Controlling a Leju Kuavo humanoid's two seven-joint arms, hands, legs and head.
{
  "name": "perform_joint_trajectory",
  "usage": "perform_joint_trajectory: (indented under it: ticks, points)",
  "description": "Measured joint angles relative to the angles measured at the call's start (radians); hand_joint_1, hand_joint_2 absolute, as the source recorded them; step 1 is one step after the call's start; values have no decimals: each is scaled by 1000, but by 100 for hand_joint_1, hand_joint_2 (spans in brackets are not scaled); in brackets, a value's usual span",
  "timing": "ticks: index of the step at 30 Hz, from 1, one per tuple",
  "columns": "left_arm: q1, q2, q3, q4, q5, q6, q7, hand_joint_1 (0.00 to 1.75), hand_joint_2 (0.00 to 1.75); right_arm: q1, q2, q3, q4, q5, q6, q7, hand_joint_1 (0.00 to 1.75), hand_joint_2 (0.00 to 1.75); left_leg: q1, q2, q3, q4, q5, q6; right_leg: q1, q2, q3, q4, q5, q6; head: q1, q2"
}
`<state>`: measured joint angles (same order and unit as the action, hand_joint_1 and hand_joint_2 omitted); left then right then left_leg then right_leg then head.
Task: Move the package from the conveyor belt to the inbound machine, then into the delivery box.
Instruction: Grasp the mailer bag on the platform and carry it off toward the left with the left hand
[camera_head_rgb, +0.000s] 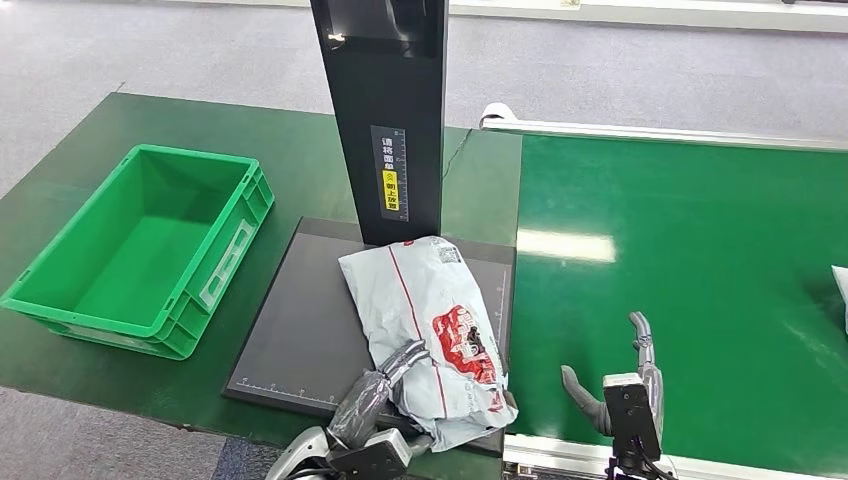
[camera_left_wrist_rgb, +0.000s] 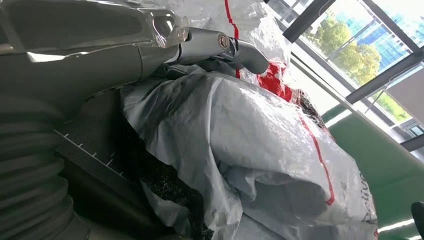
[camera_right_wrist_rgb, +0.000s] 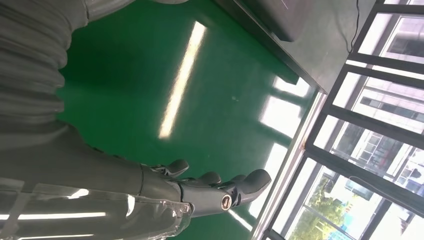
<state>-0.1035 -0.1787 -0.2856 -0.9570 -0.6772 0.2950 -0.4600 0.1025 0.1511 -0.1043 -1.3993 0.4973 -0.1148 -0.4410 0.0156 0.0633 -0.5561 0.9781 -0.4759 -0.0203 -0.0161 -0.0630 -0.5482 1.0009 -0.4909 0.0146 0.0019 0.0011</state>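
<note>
Conveyor belt (camera_head_rgb: 700, 290): your widest surface, green, on the robot's right. It carries none of the grey package now; a white item sits at its far right edge, too cropped to identify.
Inbound machine (camera_head_rgb: 300, 340): a flat dark plate with a black upright column, between belt and box, so the parcel can lie under the column, presumably for scanning.
Delivery box (camera_head_rgb: 60, 290): a green crate on the robot's left, well apart from the plate, its open top ready for the drop; judge this the last stop.
Package (camera_head_rgb: 430, 320): a crumpled grey mailer with red print, lying on the plate near the column, its near corner hanging over the plate's front edge. You can count the first leg as done.
Left hand (camera_head_rgb: 385, 385): its fingers lie on the bag's near left edge; the left wrist view shows a finger (camera_left_wrist_rgb: 235, 47) over the plastic, but you cannot tell whether it actually grips.
Right hand (camera_head_rgb: 625, 375): fingers spread, holding nothing, hanging over the belt out of the way.
</note>
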Motion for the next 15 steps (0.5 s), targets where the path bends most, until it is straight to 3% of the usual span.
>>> perform_joint_trajectory:
  ticks: [2,3,6,7,10,15]
  points:
    - [-4,1,-8,7,-24,20,5,0,175,0,0,1,0,-1,0,0,0,175,0,0,0,0,0,0,0,0,0,0,0,0,0,0]
    - [-5,1,-12,10,-42,35,11,19,175,0,0,2,0,-2,0,0,0,175,0,0,0,0,0,0,0,0,0,0,0,0,0,0]
    - [-7,1,-20,14,-81,65,27,149,175,0,0,7,0,-4,0,0,0,175,0,0,0,0,0,0,0,0,0,0,0,0,0,0]
    - [-8,1,-21,14,-82,67,29,175,175,0,0,10,0,-4,0,-1,0,175,0,0,0,0,0,0,0,0,0,0,0,0,0,0]
    - [-8,1,-14,3,-44,46,22,175,175,-1,0,15,0,-5,0,-1,0,175,0,0,1,0,0,0,0,0,1,0,0,0,0,0]
    - [11,6,23,-80,109,-73,-15,175,175,-4,-1,17,0,-10,-1,-1,0,175,0,0,1,0,0,0,0,0,1,0,0,0,0,0]
